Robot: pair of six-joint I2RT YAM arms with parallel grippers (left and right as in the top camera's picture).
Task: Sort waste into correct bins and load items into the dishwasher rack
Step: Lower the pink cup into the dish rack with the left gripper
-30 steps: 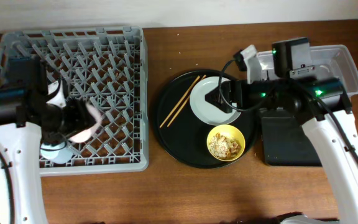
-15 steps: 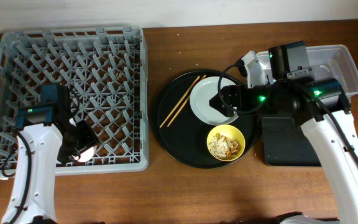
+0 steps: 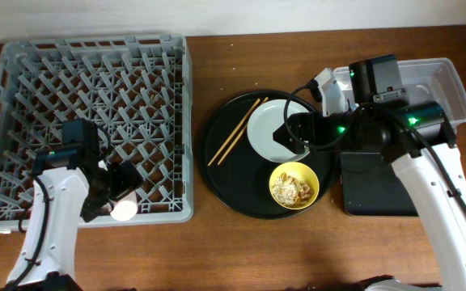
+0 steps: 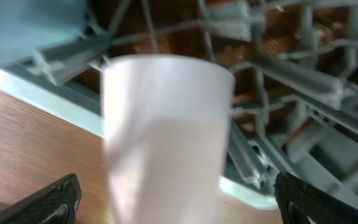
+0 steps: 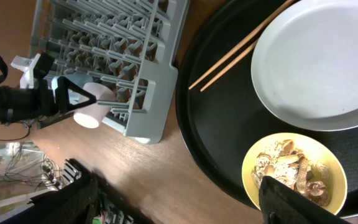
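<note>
At dishwasher rack (image 3: pixel 23 73) front edge | left hand (image 4: pixel 176 193) spread wide around white cup (image 4: pixel 166 137) | right hand (image 5: pixel 178 190) open over grey plate (image 5: pixel 322 62)

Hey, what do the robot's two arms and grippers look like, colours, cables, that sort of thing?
The left arm and right arm have smooth white shells with black joint housings carrying small green lights. Thin black cables loop by the right wrist. The left gripper and right gripper are black with ribbed tips.
</note>
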